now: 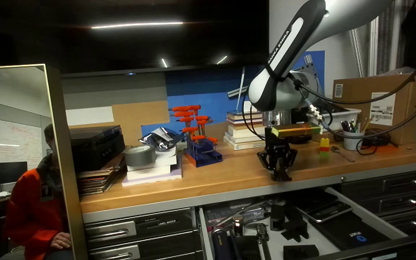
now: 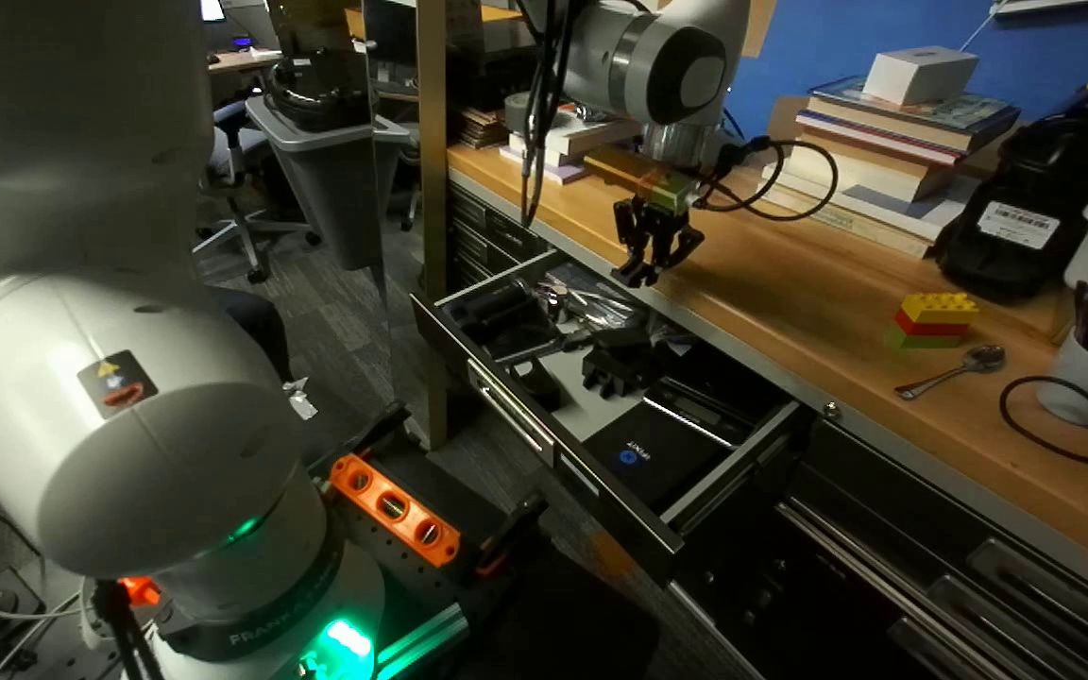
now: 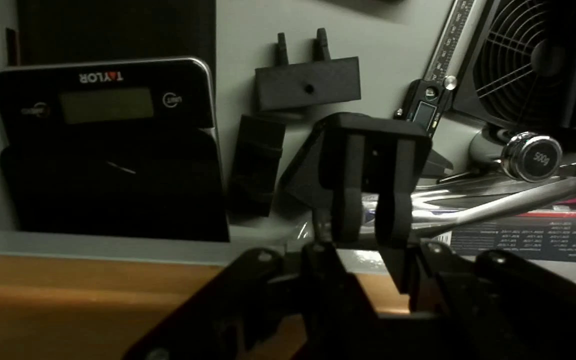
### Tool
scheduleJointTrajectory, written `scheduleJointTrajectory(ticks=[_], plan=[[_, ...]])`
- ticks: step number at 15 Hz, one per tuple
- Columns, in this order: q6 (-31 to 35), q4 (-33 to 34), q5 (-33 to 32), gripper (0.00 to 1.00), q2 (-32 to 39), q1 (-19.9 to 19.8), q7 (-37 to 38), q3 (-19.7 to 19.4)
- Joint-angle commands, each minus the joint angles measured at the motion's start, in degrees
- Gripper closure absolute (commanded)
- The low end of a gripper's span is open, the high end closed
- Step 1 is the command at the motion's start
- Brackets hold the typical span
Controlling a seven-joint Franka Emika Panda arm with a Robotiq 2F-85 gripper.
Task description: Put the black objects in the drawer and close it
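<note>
Gripper [image 1: 279, 171] hangs right of center in an exterior view, fingers clamped on a black bracket [image 3: 375, 127]. Best look at that piece is mid-frame in the wrist view: bar end up, two prongs running down between the fingertips. The drawer [image 2: 589, 408] is pulled out in both exterior views, and more black pieces are in there already. Wrist view has a pronged block [image 3: 309, 82] at upper center and a darker block [image 3: 257, 165] just left of the middle, right beside the scale [image 3: 103, 92]. Caliper [image 3: 423, 107] is upper right (shiny weight [image 3: 532, 156] lower and further right). A tool rack [image 1: 207, 157] stands on the counter [image 1: 226, 182], around center frame.
</note>
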Motion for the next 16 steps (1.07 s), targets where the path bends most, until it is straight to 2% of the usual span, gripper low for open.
scheduleJointTrajectory(ticks=[1,7,11,16], plan=[[9.1,-10.0,5.2,0.82,-5.3,0.3,-1.4,1.1],[22.8,-19.4,11.9,0.82,-4.9,1.2,-2.0,3.9],[29.0,-22.6,15.0,0.82,-4.1,1.4,-2.2,6.2],[39.4,-25.3,15.6,0.82,-2.1,2.0,-0.6,7.9]])
